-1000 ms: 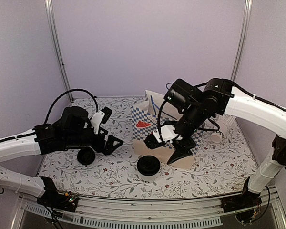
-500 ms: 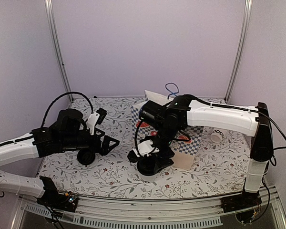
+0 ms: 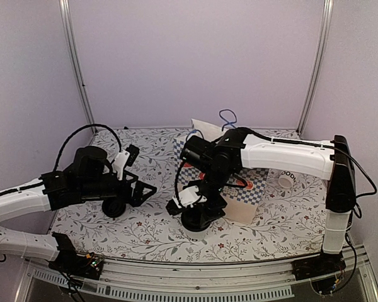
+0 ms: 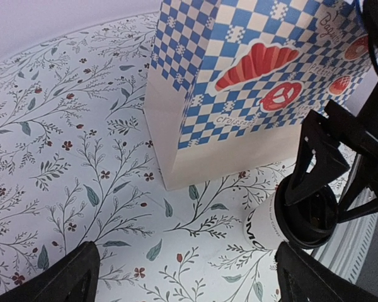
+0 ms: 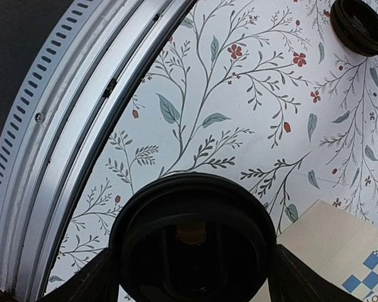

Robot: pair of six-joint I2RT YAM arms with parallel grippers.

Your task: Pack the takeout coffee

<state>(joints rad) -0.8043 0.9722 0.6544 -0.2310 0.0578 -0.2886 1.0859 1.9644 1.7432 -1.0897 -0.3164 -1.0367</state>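
Note:
The takeout coffee [image 3: 196,222], a small white cup under a black lid [image 5: 195,239], stands upright at the front middle of the table. My right gripper [image 3: 198,212] has come down over it and is open, one finger [image 5: 88,283] on each side of the lid; the lid hides whether the fingers touch the cup. The left wrist view shows the cup's white side [image 4: 268,226] with the right fingers [image 4: 321,157] around it. The checkered paper bag [image 3: 258,177] lies just behind it. My left gripper [image 3: 145,189] hangs open and empty to the cup's left.
A loose black lid [image 3: 114,206] lies under the left arm, also visible as a lid [image 5: 360,25] in the right wrist view. A white cup with black lettering [image 3: 285,178] lies at the right. The table's metal front rail [image 5: 63,126] runs close to the coffee.
My right arm has swung from above the bag down and forward over the coffee cup, and its fingers now straddle the lid. The left arm has drifted slightly.

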